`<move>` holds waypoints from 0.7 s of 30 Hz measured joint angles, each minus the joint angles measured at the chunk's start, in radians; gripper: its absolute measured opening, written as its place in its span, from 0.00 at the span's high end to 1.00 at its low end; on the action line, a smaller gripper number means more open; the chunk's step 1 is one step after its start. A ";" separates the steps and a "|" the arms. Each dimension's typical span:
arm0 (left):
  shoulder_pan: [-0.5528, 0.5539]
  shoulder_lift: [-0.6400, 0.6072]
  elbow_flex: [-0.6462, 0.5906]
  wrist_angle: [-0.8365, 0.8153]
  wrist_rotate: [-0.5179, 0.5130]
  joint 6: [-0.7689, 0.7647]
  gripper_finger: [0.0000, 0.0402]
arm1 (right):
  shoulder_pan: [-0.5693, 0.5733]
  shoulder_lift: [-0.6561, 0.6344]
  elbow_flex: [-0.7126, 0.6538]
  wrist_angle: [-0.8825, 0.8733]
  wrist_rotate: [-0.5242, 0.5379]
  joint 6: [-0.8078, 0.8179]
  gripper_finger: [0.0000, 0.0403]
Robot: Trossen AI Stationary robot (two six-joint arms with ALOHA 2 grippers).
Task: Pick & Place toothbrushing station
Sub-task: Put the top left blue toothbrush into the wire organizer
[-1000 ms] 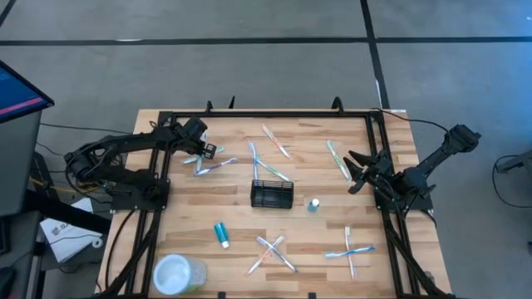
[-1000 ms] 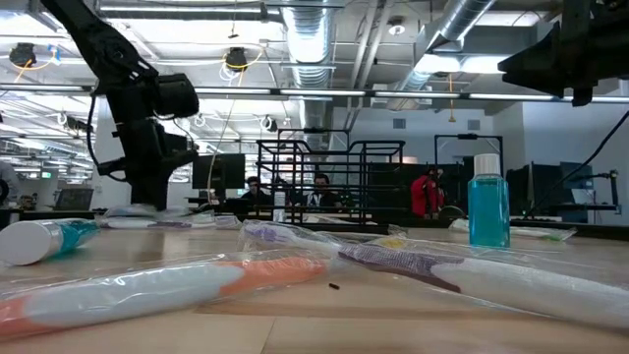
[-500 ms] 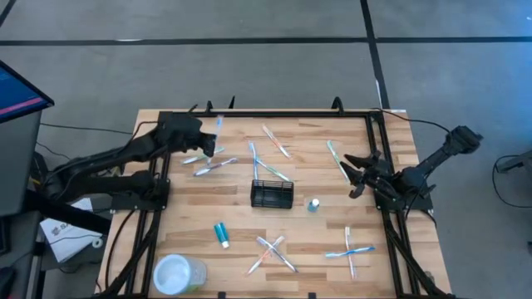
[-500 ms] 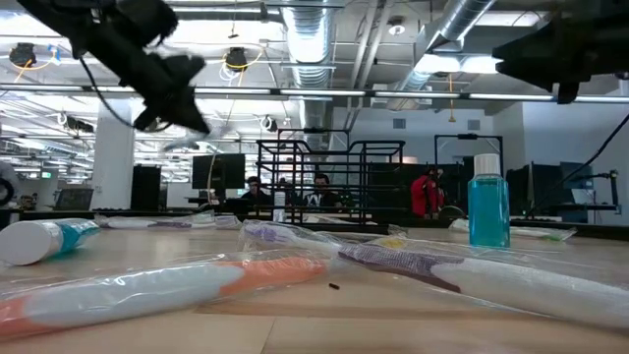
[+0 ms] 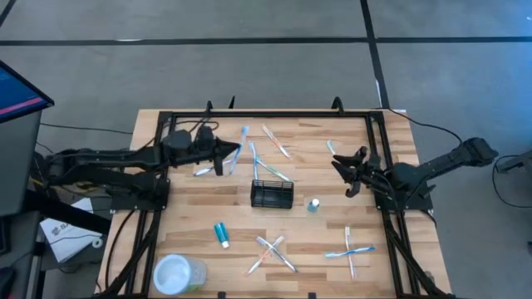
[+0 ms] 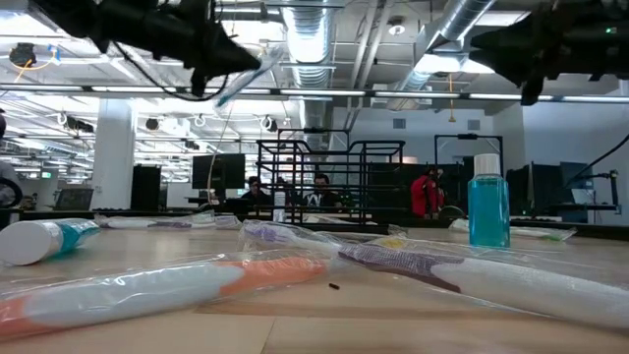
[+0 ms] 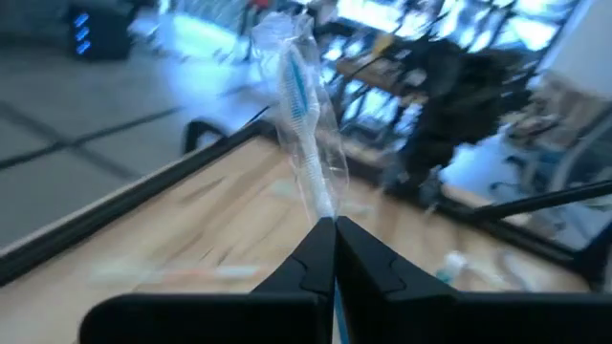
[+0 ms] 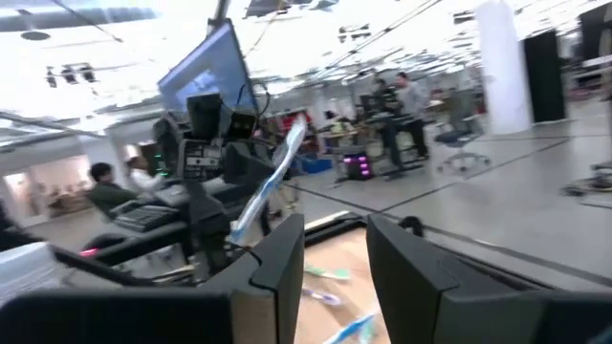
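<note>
No writing legible on wrapped toothbrush point(image 7: 304, 115).

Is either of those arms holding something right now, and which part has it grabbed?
The left end effector pinches a wrapped toothbrush near its middle. The right end effector is open, holding nothing.

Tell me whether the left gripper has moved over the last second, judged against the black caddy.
Yes. In the high view the left gripper, shut on a wrapped toothbrush, has swung toward the table's middle, nearer the black caddy, which has not shifted.
</note>
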 joint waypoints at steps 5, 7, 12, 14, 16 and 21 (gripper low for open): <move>-0.064 0.115 0.000 0.186 0.000 0.024 1.00 | -0.080 0.100 0.052 0.011 -0.144 0.061 0.73; -0.081 0.157 0.000 0.246 -0.001 0.025 1.00 | -0.097 0.153 0.092 0.010 -0.191 0.061 0.73; -0.119 0.247 0.000 0.361 -0.002 0.032 1.00 | -0.136 0.305 0.195 0.008 -0.259 0.037 0.73; -0.135 0.274 0.000 0.392 -0.002 0.055 1.00 | -0.153 0.371 0.233 0.008 -0.277 0.037 0.73; -0.150 0.293 0.000 0.421 -0.002 0.076 1.00 | -0.168 0.436 0.271 0.009 -0.308 0.037 0.73; -0.187 0.322 0.000 0.491 -0.002 0.122 1.00 | -0.205 0.585 0.355 0.074 -0.416 0.037 0.73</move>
